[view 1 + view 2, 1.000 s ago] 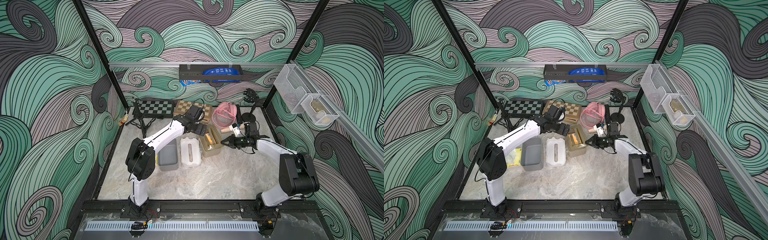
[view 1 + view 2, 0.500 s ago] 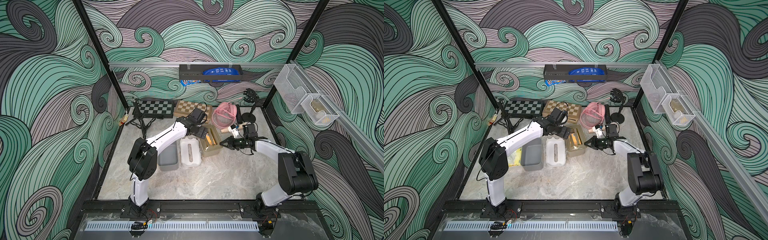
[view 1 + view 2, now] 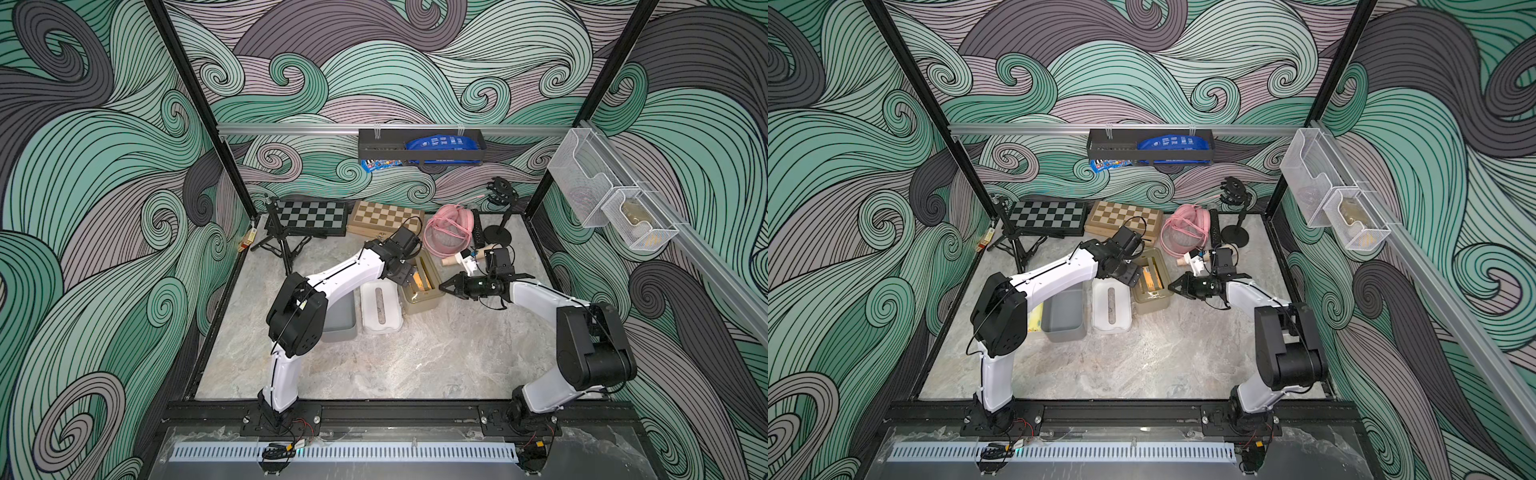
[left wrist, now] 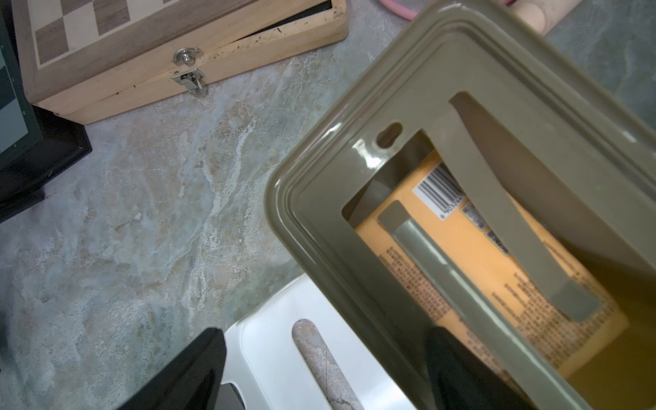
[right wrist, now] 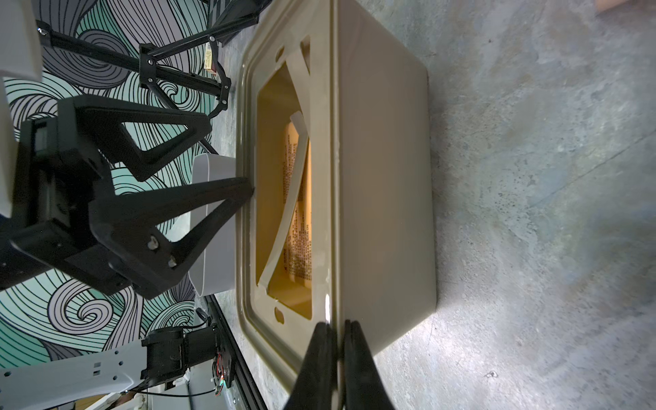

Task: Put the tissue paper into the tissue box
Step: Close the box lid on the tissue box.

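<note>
Tissue pack [image 4: 472, 255] already inside box [image 5: 383, 177] under straps [image 4: 511, 230]; left pincer [image 5: 230, 156] open astride rim [image 4: 309, 220], right pincer [image 5: 335, 324] pinched on rim; seemingly left grip still to come before release.

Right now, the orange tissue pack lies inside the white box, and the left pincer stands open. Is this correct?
Not quite. The orange tissue pack lies inside the olive tissue box, not a white one; the left wrist view shows it through the box's top opening. The left pincer does stand open.
</note>
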